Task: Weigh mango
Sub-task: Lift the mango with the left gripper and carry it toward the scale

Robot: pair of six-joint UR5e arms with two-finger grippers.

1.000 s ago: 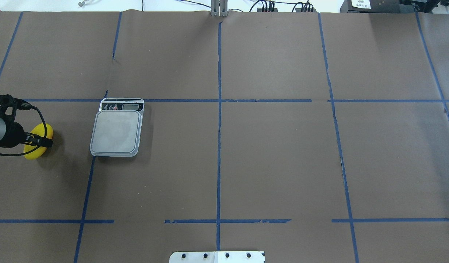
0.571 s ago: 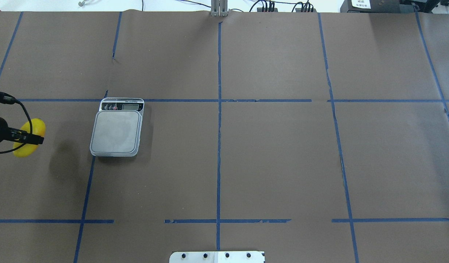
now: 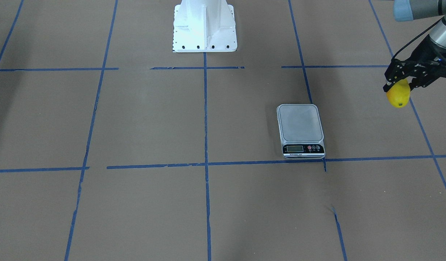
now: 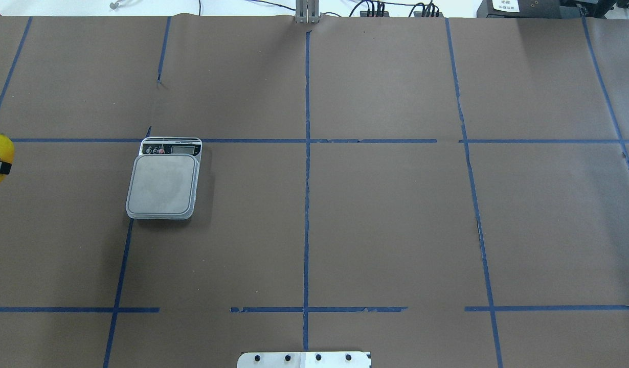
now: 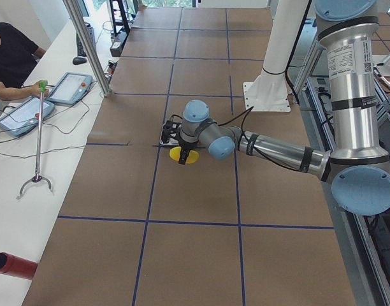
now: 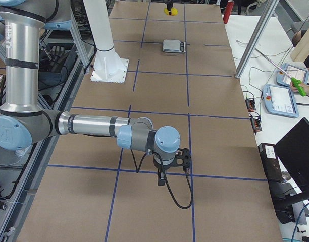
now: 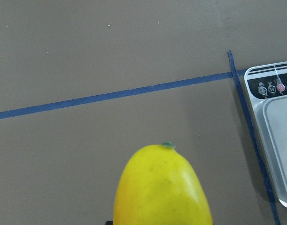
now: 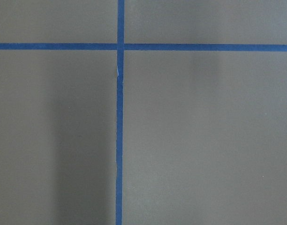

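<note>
Opposed exterior views, scale [image 3: 300,125] shared

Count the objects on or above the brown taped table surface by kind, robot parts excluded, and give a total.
mango: 1, gripped by the left gripper
scale: 1, platform bare
Total: 2

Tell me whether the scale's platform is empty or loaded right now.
Empty. The scale's platform is bare silver, and the mango is held in the left gripper, off to the scale's side.
</note>
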